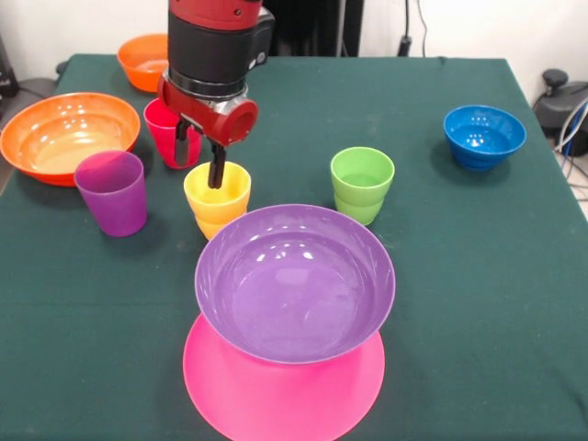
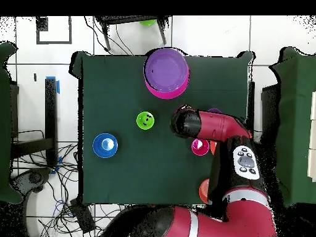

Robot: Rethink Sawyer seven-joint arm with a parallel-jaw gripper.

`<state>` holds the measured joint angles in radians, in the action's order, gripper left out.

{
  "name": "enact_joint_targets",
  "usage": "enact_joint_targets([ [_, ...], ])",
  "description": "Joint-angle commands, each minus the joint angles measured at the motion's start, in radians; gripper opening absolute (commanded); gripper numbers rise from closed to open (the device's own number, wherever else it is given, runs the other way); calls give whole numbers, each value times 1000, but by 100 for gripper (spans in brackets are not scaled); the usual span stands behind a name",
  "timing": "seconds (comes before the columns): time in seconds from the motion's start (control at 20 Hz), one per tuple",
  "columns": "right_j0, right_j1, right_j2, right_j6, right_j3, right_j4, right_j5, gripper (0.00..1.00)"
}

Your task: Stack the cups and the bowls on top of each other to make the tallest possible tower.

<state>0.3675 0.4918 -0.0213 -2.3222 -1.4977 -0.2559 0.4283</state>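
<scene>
The tower stands at the front of the table: a purple bowl (image 1: pixel 294 280) (image 2: pixel 166 69) sits upright on an upturned pink bowl (image 1: pixel 285 400) (image 2: pixel 162 94). My gripper (image 1: pixel 199 161) is open and low over the yellow cup (image 1: pixel 217 197). One finger (image 1: pixel 218 168) reaches inside the cup, the other (image 1: pixel 181 147) hangs outside its rim. The red cup (image 1: pixel 163 130) (image 2: pixel 199 147) stands just behind, partly hidden by the gripper. The purple cup (image 1: pixel 112 191) and green cup (image 1: pixel 362 184) (image 2: pixel 145 120) stand upright to either side. In the overhead view the arm hides the yellow cup.
A large orange bowl (image 1: pixel 66 136) sits at the table's left edge, with a small orange bowl (image 1: pixel 145 60) (image 2: pixel 204 188) behind it. A blue bowl (image 1: pixel 484 135) (image 2: pixel 105 145) stands alone at the right. The green cloth (image 1: pixel 459 303) covers the whole table.
</scene>
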Motion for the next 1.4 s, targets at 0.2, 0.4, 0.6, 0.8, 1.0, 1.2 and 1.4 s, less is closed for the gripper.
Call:
enact_joint_targets([
  [0.2,-11,-32,110,101,-36,-85,-9,100],
  [0.4,-31,-24,104,84,-29,-77,11,100],
  [0.6,-60,12,87,64,-41,-66,44,100],
  [0.8,-90,45,73,40,-54,-48,78,100],
  [1.0,-147,79,49,-25,-88,-21,85,100],
  [1.2,-189,100,44,-74,-126,13,78,100],
  [1.4,-222,108,40,-100,-143,47,82,100],
])
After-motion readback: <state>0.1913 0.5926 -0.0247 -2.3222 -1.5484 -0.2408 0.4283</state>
